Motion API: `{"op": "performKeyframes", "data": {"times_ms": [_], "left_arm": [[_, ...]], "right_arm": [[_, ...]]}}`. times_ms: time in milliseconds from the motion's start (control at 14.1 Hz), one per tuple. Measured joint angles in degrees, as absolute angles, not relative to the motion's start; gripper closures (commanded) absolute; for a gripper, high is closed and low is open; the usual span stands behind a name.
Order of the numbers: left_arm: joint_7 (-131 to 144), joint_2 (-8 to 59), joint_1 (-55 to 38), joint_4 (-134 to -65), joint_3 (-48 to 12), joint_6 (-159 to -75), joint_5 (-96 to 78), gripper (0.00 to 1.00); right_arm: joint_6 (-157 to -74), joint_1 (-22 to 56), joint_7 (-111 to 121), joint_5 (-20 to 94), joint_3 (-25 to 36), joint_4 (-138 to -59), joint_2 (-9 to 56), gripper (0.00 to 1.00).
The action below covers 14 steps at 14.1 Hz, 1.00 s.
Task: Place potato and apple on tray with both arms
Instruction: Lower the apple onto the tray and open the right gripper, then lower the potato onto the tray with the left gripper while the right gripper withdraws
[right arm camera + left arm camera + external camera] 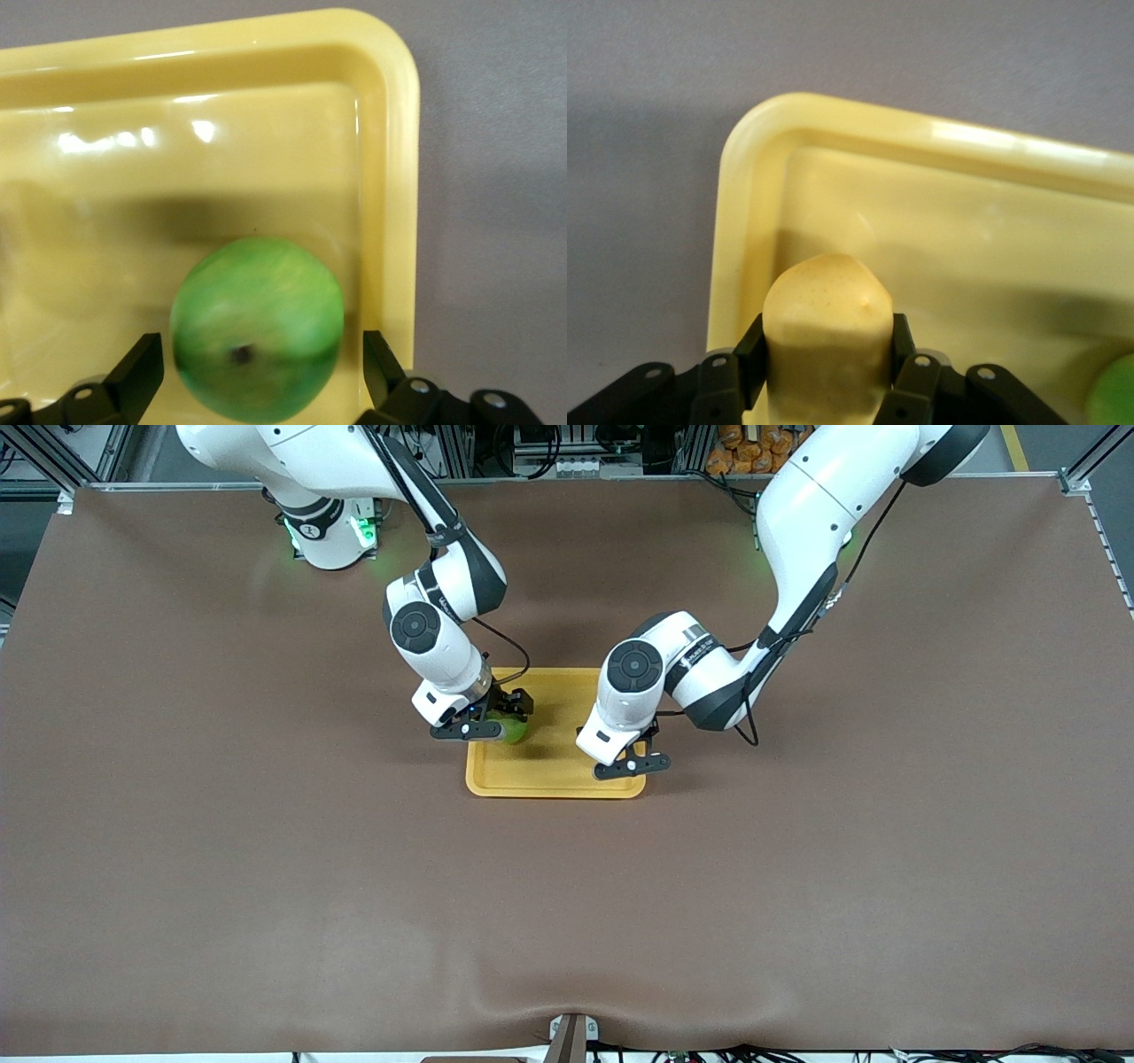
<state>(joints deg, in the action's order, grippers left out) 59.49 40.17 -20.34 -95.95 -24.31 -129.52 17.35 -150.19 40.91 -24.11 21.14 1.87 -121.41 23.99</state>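
You have the left gripper over the tray's corner nearest the camera at the left arm's end, jaws clamped on the potato. Farther from the camera, your right gripper sits over the tray's edge at the right arm's end, jaws spread wide around the apple, not touching it. The tray lies mid-table.

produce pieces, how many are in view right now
2. The apple sits over the tray at the right arm's end, between the open right end effector fingers. The potato is gripped by the left end effector over the tray's other end.
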Motion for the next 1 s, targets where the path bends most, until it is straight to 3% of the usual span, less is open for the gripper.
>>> {"op": "performKeyframes", "data": {"times_ms": [213, 569, 640, 782, 996], "left_arm": [[59.38, 40.27, -21.36, -95.96, -24.31, -127.24, 17.91, 0.96], [59.38, 40.28, -22.93, -95.96, -24.28, -126.07, 19.52, 0.92], [59.38, 40.29, -23.12, -95.96, -24.27, -125.72, 20.44, 0.88], [59.38, 40.41, -23.21, -95.97, -24.19, -125.5, 21.37, 0.67], [59.38, 40.78, -23.23, -95.98, -23.97, -125.47, 22.5, 0.43]], "right_arm": [[-148.55, 39.75, -24.11, 21.14, 2.15, -121.42, 23.28, 0.0], [-135.98, 31.91, -23.16, 21.12, 2.53, -121.39, 16.66, 0.0], [-134.34, 30.21, -22.37, 21.03, 2.63, -121.41, 15.11, 0.0], [-131.41, 26.66, -18.71, 20.96, 2.9, -121.48, 12.71, 0.0], [-126.08, 17.84, -11.85, 20.92, 3.48, -121.5, 9.55, 0.0]]}}
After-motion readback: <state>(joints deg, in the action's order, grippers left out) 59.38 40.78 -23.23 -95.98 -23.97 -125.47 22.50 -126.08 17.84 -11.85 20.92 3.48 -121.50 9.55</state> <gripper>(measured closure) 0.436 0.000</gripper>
